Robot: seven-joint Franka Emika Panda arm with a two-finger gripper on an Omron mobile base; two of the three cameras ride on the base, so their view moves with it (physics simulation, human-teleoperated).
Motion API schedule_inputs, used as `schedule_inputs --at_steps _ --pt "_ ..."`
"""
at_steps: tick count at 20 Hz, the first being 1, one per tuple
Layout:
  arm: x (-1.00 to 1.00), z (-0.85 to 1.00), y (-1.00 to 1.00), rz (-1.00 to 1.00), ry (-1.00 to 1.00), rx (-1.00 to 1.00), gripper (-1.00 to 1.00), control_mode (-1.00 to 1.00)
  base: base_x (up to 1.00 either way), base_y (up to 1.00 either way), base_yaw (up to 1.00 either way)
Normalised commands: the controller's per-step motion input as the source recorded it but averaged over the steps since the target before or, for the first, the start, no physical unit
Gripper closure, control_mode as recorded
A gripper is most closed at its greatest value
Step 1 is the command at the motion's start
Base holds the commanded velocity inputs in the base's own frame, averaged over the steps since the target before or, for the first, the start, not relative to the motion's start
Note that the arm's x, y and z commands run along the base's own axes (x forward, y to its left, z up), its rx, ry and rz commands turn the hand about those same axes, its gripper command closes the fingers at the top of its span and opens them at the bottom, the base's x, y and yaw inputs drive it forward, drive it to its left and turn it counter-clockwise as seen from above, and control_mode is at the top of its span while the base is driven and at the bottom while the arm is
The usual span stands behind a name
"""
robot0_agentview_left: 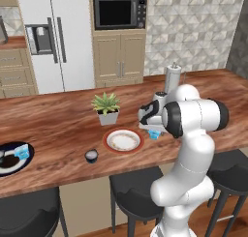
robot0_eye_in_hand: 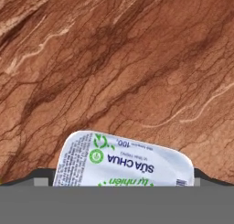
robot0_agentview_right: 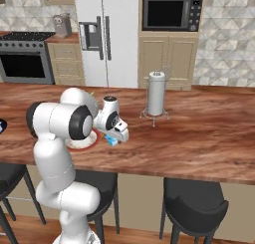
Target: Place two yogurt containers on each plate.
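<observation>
The white arm's two-finger gripper (robot0_eye_in_hand: 123,179) hangs low over the reddish-brown wooden counter (robot0_agentview_left: 58,129), its jaws gripping a light blue squarish yogurt cup (robot0_eye_in_hand: 123,161). That cup (robot0_agentview_left: 154,134) sits on the counter just right of the red-rimmed plate with a cream centre (robot0_agentview_left: 123,140). A dark round yogurt cup with a pale top (robot0_agentview_left: 91,156) stands near that plate's left. On the dark navy plate (robot0_agentview_left: 15,158) at far left lies another light blue cup (robot0_agentview_left: 21,152).
</observation>
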Motion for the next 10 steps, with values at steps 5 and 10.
schedule_inputs --at_steps 5,10 --pt "-0.1 0.09 -0.11 0.0 0.0 0.0 1.0 -1.0 0.0 0.0 0.0" --pt "-0.17 0.25 -0.06 0.0 0.0 0.0 1.0 -1.0 0.0 0.0 0.0"
